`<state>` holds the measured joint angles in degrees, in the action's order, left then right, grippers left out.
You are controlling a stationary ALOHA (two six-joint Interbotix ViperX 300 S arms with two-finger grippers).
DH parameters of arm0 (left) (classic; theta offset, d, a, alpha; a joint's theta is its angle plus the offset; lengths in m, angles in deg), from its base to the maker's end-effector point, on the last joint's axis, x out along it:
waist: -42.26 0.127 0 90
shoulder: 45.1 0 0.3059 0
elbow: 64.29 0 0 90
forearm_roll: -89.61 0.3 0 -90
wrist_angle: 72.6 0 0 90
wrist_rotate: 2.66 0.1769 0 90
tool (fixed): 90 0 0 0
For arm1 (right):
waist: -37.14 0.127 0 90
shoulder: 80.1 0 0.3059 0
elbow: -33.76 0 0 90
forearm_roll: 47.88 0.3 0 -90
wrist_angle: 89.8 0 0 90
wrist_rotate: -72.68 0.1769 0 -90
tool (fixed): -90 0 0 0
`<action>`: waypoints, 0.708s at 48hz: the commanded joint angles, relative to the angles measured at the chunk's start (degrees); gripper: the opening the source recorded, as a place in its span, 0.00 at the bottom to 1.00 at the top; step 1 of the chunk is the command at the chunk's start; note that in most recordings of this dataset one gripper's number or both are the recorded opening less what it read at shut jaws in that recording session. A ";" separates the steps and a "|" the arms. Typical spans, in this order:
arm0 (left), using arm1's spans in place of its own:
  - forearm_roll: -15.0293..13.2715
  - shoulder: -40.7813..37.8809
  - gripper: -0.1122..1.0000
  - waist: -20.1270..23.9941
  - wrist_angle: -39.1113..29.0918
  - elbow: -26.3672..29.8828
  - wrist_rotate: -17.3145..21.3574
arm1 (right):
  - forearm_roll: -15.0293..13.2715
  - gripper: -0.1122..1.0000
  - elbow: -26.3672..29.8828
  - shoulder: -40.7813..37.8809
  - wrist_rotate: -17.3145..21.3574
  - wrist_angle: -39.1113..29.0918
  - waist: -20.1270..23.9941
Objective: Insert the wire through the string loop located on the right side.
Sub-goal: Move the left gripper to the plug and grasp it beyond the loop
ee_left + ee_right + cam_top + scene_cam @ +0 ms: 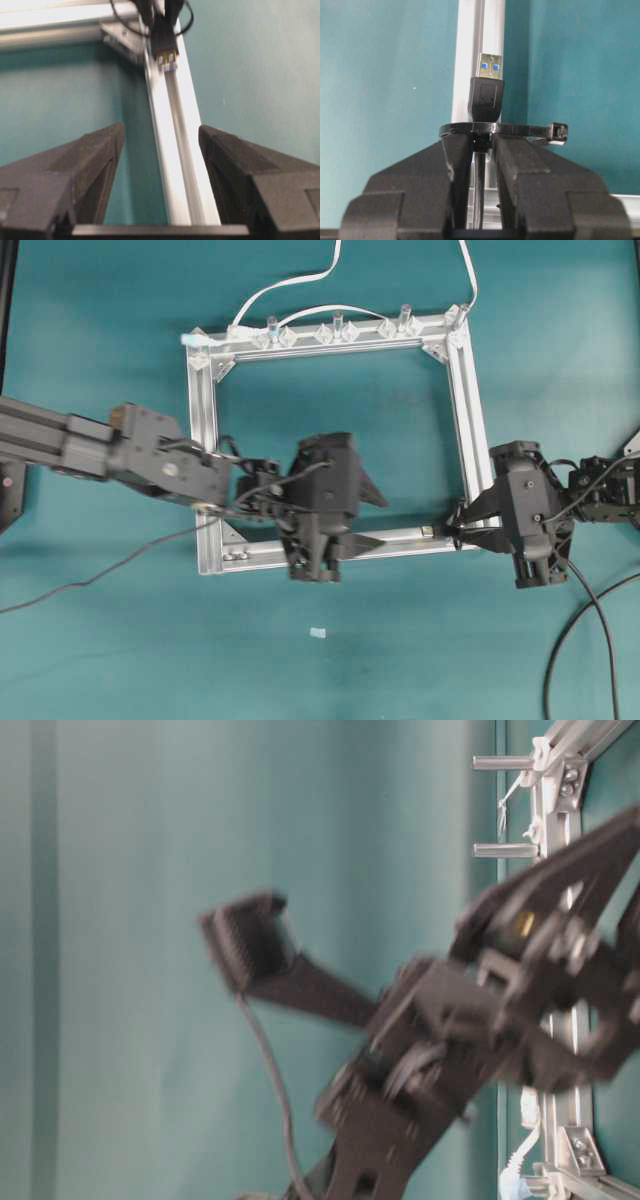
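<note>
While right hand grips wire, plug protrudes past loop.

Even, bright lighting is seen; the silver aluminium frame rail between the jaws is glared, and the table-level view is blurred.

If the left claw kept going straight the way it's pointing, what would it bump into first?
Most likely the plug of the wire. The left gripper stands open astride the aluminium frame, aimed along the rail at the plug poking out of the loop, gripped by the right gripper. How far off is unclear.
</note>
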<state>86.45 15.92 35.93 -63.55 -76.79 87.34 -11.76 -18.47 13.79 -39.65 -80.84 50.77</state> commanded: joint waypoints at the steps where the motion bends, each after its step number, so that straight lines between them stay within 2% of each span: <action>1: 0.09 -0.79 0.67 -0.09 0.35 4.31 -0.53 | -0.09 0.27 0.44 0.44 -0.09 0.53 -0.09; 18: 0.18 -6.42 0.67 -0.18 0.35 12.30 -0.62 | -0.09 0.27 0.44 0.44 -0.09 0.97 -0.09; 34: 0.18 -9.32 0.67 -0.70 0.35 15.47 -0.70 | -0.09 0.27 0.35 0.44 -0.09 0.97 -0.09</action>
<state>86.45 5.81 35.32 -63.55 -63.17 87.17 -11.67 -18.47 13.88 -39.65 -80.40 50.77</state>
